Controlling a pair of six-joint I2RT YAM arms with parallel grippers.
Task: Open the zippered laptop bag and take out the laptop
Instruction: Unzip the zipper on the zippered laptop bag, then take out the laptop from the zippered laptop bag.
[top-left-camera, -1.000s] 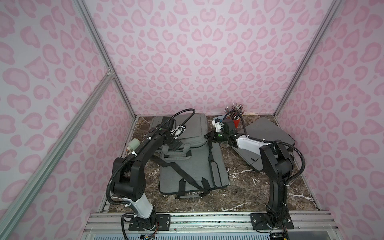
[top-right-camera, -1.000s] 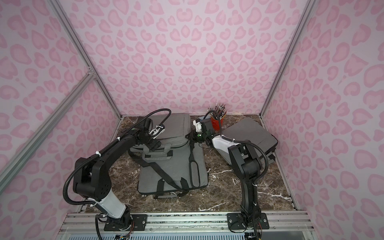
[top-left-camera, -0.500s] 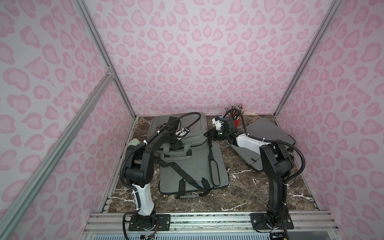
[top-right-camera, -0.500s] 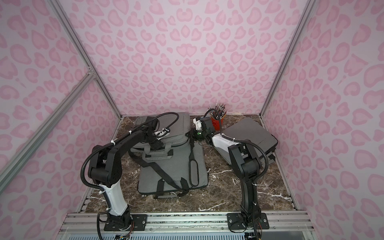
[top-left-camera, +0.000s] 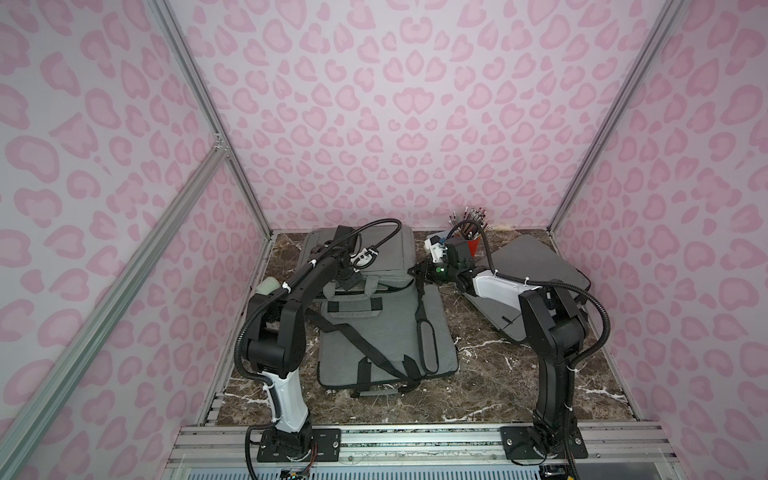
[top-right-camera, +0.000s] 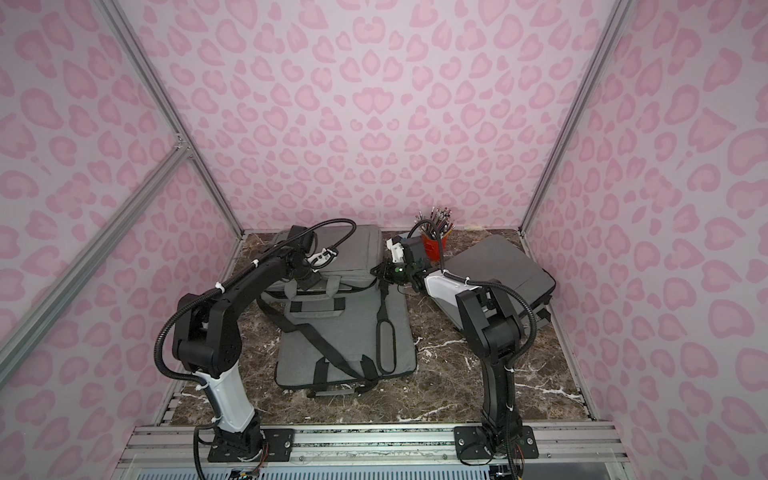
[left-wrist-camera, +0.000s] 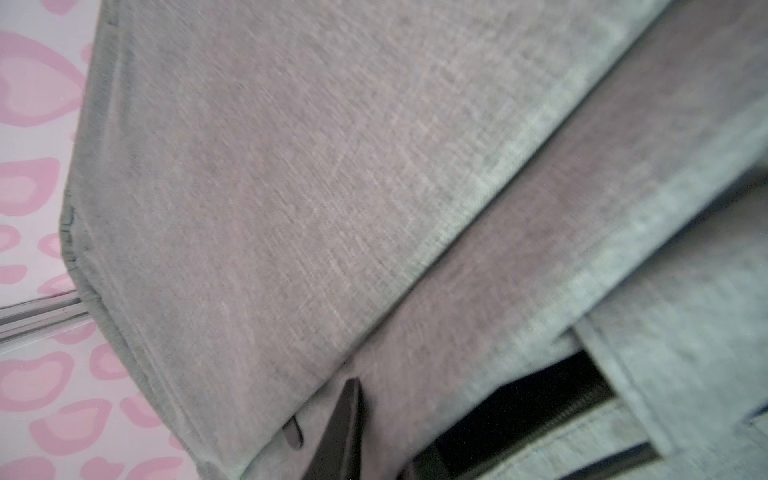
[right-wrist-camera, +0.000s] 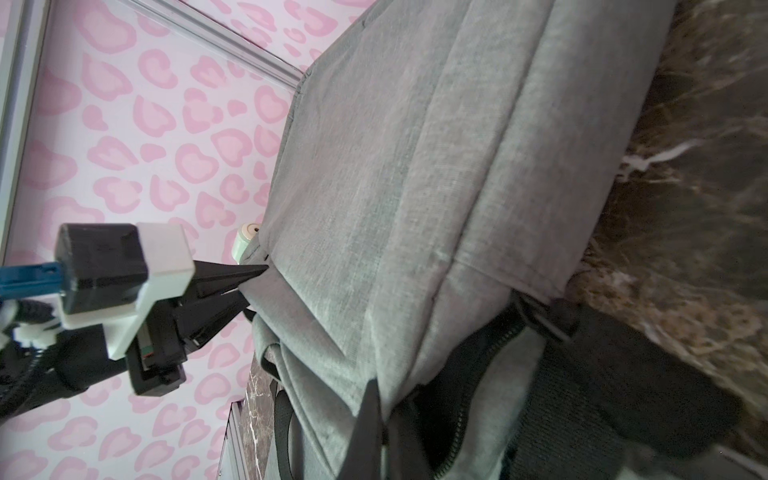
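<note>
Robot test cell in a laboratory, indicated by pink-patterned panel walls (top-left-camera: 374, 104) framed in aluminium profiles (top-left-camera: 206, 112), a marble-patterned surface (top-left-camera: 498, 374), and a left arm (top-left-camera: 291, 324) and right arm (top-left-camera: 548, 332) bolted to a front rail (top-left-camera: 415, 440).

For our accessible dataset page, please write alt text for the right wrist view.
A grey laptop bag fills the view, its zipper partly open, with the right gripper pinching the fabric beside the opening. The left gripper pinches the bag's far edge with its jaws, before a pink patterned wall; brown marble table shows beside the bag.
</note>
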